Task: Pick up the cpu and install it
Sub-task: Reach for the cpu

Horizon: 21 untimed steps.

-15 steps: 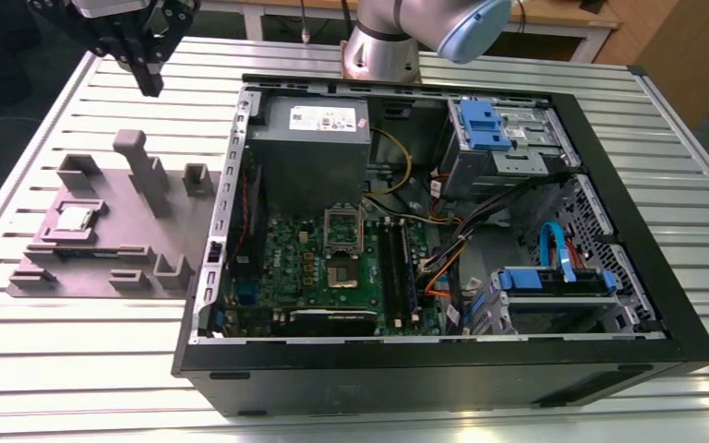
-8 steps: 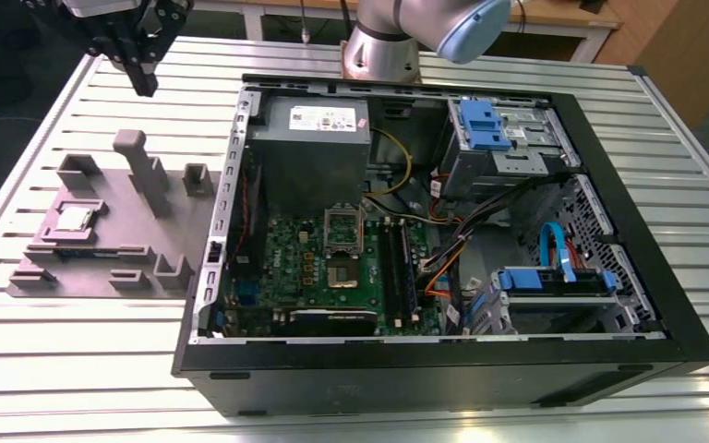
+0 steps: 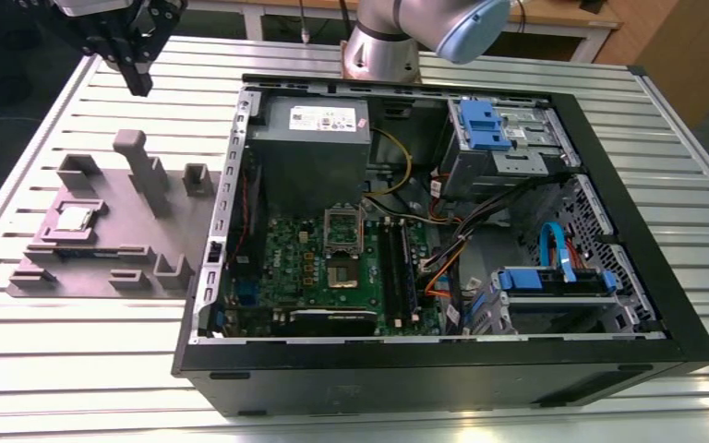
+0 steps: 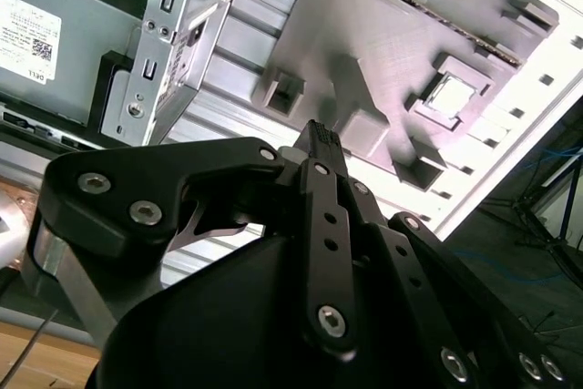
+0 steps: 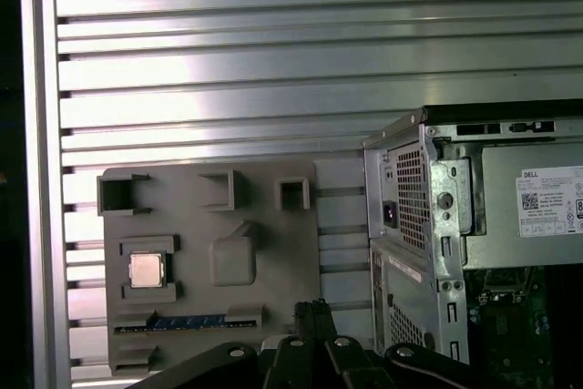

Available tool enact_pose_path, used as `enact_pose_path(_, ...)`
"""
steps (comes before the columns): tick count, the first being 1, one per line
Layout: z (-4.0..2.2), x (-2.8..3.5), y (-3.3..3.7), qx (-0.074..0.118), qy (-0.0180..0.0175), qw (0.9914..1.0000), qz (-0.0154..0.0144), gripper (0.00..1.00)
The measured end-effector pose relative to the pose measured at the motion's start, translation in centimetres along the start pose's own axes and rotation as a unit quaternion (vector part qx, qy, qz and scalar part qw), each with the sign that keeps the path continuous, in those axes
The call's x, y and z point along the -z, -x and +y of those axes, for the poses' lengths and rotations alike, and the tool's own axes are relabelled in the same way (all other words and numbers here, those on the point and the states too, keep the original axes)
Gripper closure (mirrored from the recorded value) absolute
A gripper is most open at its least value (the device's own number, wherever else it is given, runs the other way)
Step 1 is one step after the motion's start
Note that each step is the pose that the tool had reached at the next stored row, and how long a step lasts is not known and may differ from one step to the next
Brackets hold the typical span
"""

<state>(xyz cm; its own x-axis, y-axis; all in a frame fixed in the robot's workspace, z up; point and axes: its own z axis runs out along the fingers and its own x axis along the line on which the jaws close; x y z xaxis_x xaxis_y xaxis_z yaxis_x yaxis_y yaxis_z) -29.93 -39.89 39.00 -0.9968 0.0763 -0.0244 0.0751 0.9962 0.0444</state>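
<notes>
The cpu (image 3: pixel 78 219), a small square chip with a shiny silver top, lies flat in a recess of the grey holder plate (image 3: pixel 126 231) at the exterior view's left. Both wrist views show the cpu (image 4: pixel 453 96) (image 5: pixel 148 270) in its recess. My gripper (image 3: pixel 140 85) hangs well above the table beyond the plate's far end, apart from the cpu. Its black fingers (image 4: pixel 325 141) (image 5: pixel 312 313) are together, shut with nothing between them. Inside the open computer case (image 3: pixel 650 268), the motherboard's socket (image 3: pixel 343 247) lies uncovered.
The holder plate carries several upright grey posts (image 3: pixel 143 166) and blocks. The case's metal side wall (image 3: pixel 222 212) rises right beside the plate. Cables, blue drive brackets (image 3: pixel 483 125) and a power supply (image 3: pixel 311 138) fill the case. The arm's base (image 3: pixel 379 46) stands behind it.
</notes>
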Motion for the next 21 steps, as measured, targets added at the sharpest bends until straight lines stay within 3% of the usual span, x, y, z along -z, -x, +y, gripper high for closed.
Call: enact_pose_path(21, -0.04, 0.0, -0.54, 0.0, 0.0, 1.0, 0.0, 0.9)
